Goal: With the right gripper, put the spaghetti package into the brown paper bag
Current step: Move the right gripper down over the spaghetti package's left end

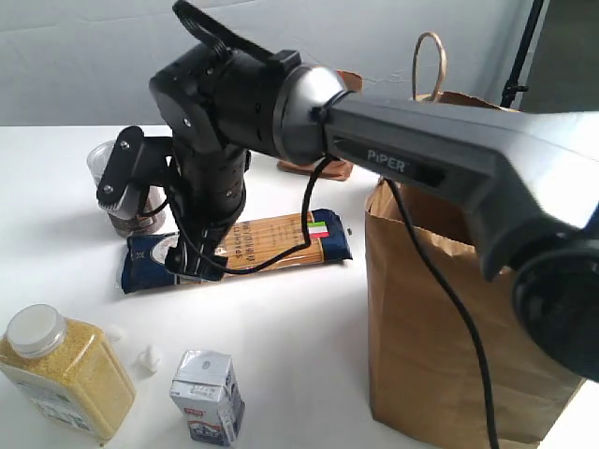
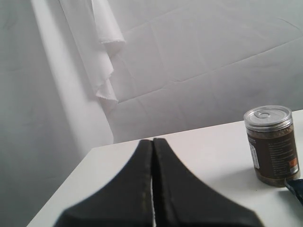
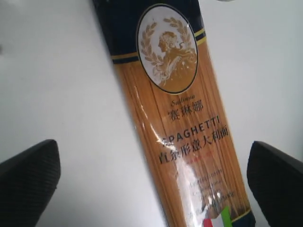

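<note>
The right arm (image 1: 440, 164) reaches from the bench's right side across toward its middle. Its wrist is bent steeply down, so the right gripper (image 3: 152, 182) points at the bench (image 1: 309, 318) top. The spaghetti package (image 1: 276, 238) lies flat directly under that gripper, near the bench's middle and slightly skewed.

The right wrist view shows what the exterior view hides behind the wrist. The 2 fingers (image 3: 28, 182) are spread wide, 1 on each side of the pack. They hold nothing, and bare bench shows between each finger and the pack.

Only the exterior view shows the brown paper bag (image 1: 421, 318), standing upright and open-topped by the bench's right edge, just beside the pack's end.

The left wrist view shows the left gripper (image 2: 152, 189) with its fingers pressed together on nothing, pointing past a metal-lidded can (image 2: 272, 144).
</note>
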Motion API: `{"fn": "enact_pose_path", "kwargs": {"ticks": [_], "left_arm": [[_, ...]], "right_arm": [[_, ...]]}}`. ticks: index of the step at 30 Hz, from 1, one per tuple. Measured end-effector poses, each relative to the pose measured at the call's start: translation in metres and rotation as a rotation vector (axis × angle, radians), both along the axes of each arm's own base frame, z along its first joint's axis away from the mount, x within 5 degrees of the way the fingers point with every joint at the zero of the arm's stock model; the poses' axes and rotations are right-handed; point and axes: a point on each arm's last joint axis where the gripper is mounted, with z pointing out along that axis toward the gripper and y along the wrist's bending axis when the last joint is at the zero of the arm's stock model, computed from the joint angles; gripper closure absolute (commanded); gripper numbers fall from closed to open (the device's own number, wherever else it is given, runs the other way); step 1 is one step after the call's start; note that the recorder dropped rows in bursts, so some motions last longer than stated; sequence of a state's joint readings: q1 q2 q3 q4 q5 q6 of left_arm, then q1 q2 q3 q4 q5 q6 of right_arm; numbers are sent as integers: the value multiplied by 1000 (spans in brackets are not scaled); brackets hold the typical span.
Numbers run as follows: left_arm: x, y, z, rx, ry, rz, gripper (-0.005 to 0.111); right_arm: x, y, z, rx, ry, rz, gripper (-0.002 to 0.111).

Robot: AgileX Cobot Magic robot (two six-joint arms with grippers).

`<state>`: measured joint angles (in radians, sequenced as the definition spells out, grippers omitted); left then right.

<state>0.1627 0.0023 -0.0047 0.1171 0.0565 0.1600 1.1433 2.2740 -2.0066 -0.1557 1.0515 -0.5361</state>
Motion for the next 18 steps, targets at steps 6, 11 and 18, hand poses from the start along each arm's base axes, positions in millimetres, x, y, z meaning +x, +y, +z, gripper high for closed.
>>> {"fn": "enact_pose_path", "kwargs": {"ticks": [6,11,18], "left_arm": [[0,0,0,0,0,0,107],[0,0,0,0,0,0,107],[0,0,0,0,0,0,107]], "right_arm": [[19,13,-44,50,-41,55,9],[28,19,-70,73,-64,83,9],[34,20,-82,76,-84,105,9]]}}
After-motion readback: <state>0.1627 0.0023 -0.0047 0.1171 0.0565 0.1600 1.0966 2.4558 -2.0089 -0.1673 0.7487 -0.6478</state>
